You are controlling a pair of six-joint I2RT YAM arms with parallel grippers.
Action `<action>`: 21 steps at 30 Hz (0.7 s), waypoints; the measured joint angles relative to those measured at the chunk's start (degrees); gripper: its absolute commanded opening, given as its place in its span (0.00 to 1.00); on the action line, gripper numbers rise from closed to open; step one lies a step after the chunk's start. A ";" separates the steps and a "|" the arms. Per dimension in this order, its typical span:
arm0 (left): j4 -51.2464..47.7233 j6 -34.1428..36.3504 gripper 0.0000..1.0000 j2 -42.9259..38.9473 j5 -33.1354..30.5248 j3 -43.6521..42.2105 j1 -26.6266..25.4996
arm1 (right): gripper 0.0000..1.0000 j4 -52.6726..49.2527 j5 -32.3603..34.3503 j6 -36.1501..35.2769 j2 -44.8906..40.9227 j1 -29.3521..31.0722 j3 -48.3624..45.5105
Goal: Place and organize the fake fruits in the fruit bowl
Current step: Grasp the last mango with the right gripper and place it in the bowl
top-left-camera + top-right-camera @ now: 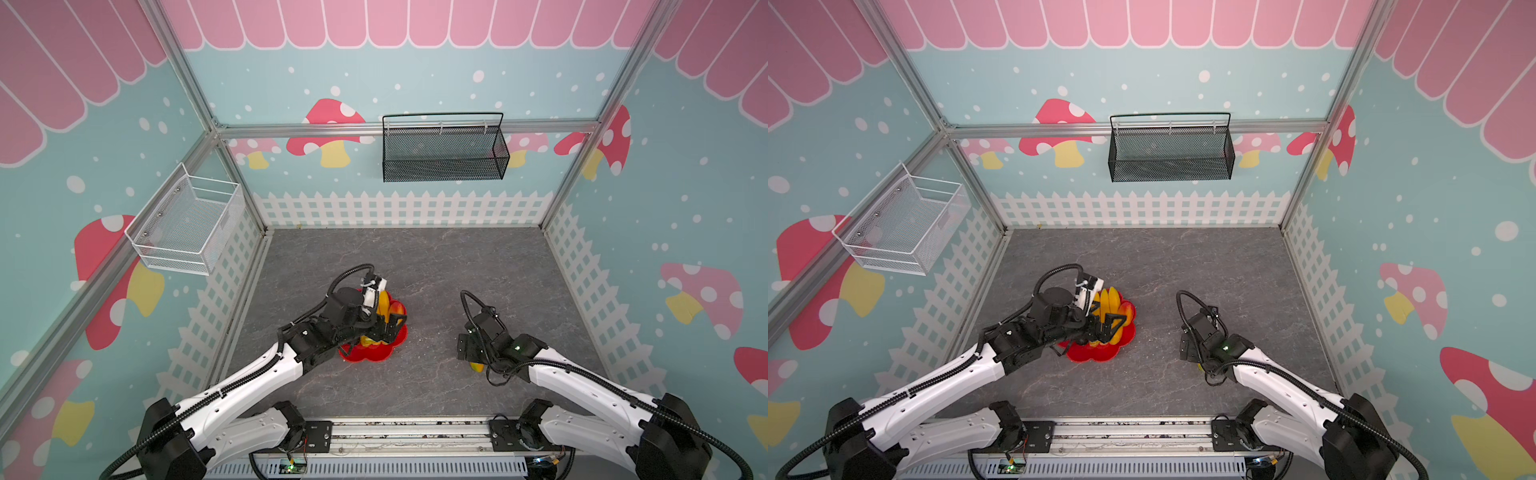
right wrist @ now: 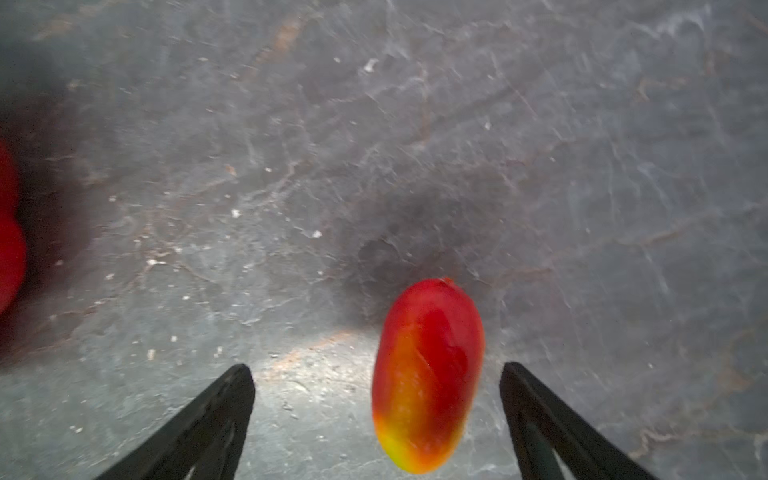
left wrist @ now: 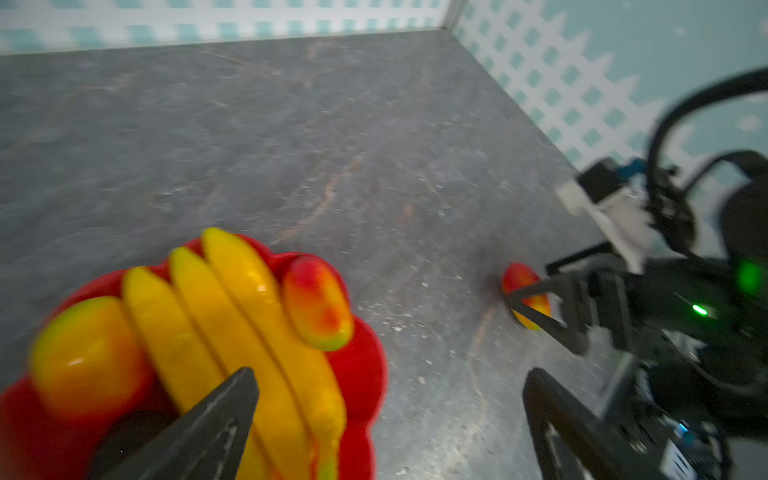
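Observation:
The red flower-shaped fruit bowl [image 1: 365,354] [image 1: 1096,354] [image 3: 361,374] sits left of the floor's centre. In it lie a bunch of three yellow bananas [image 3: 232,307] [image 1: 1106,300] and two red-yellow mangoes [image 3: 87,353] [image 3: 318,303]. My left gripper [image 3: 388,378] [image 1: 1111,324] hangs open over the bowl's near edge, holding nothing. A third mango [image 2: 428,374] [image 3: 525,291] [image 1: 476,367] lies on the floor to the right. My right gripper [image 2: 377,368] is open around that mango, its fingers [image 2: 540,407] apart from the skin on both sides.
The floor is grey stone-patterned [image 1: 415,266], walled by the printed fence. A black mesh basket [image 1: 444,149] hangs on the back wall and a white wire basket [image 1: 187,224] on the left wall, both above the floor. The arm bases stand along the front rail [image 1: 407,436].

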 measured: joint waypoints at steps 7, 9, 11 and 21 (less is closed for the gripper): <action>2.45 2.10 1.00 5.14 5.29 -0.26 -6.84 | 0.87 -1.31 0.52 4.04 -1.81 -0.04 -4.52; 2.71 2.40 1.00 6.34 5.40 -0.26 -7.30 | 0.80 -0.66 0.24 4.02 -1.44 -0.31 -5.16; 3.02 2.40 1.00 6.71 5.38 -0.26 -7.48 | 0.74 0.35 0.24 3.58 -0.52 -0.70 -5.33; 3.13 2.58 1.00 1.88 -1.40 -0.46 -7.52 | 0.50 6.21 -1.86 -4.42 2.75 -3.43 -4.20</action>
